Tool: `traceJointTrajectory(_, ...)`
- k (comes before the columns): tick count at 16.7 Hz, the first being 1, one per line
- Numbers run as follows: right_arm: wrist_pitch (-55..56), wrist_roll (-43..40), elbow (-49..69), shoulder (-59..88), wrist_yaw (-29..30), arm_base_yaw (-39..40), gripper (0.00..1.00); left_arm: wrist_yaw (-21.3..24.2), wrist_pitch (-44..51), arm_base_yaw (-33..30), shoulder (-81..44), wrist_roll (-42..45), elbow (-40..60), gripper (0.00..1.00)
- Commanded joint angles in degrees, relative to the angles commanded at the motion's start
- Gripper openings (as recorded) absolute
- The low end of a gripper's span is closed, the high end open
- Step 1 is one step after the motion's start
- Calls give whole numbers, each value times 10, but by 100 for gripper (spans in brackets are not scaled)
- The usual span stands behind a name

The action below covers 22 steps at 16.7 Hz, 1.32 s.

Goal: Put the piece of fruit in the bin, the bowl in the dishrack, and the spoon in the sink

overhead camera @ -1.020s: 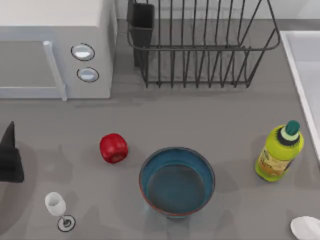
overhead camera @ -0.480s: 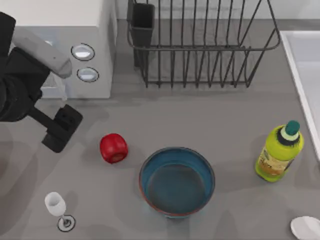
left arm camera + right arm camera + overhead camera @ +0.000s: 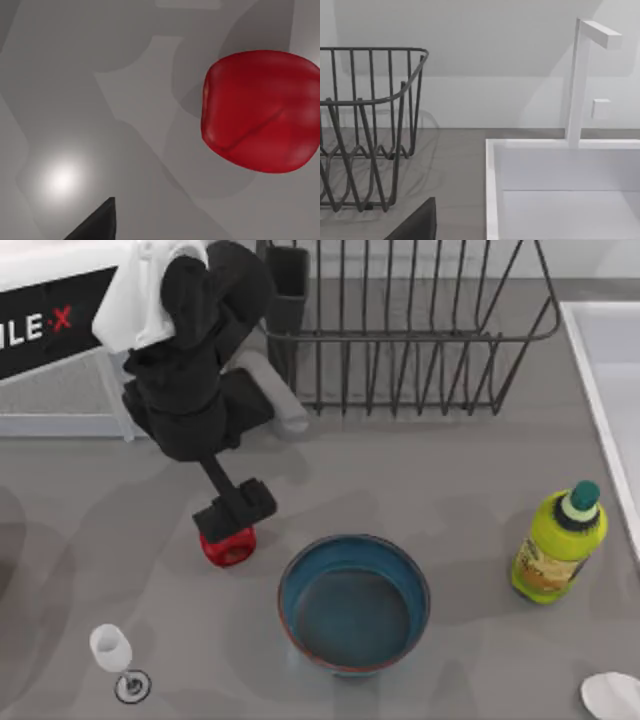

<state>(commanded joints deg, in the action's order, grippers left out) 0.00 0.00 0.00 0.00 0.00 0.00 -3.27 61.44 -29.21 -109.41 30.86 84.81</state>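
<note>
Hovering left claw (image 3: 234, 510) at twelve o'clock of small shiny red fruit (image 3: 228, 546); fingers apart or together, cannot tell. Could nudge fruit rolling away.

Even, soft light — a bright glare spot on the table (image 3: 62, 179) beside the piece of fruit (image 3: 261, 111), wide faint shadows around it.

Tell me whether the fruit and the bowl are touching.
Apart. In the top view, a strip of bare grey table separates the fruit from the bowl's rim; the left gripper hangs over the fruit.
</note>
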Motion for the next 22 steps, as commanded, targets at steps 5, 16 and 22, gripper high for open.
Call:
traceJointTrajectory(5, 0, 0, 0, 0, 0, 0, 100, -3, 50, -24, -87, 25, 68, 100)
traceJointTrajectory(16, 0, 0, 0, 0, 0, 0, 100, -3, -63, -18, -119, 31, -7, 100)
traceJointTrajectory(22, 0, 0, 0, 0, 0, 0, 100, -3, -94, -16, -132, 33, -30, 100)
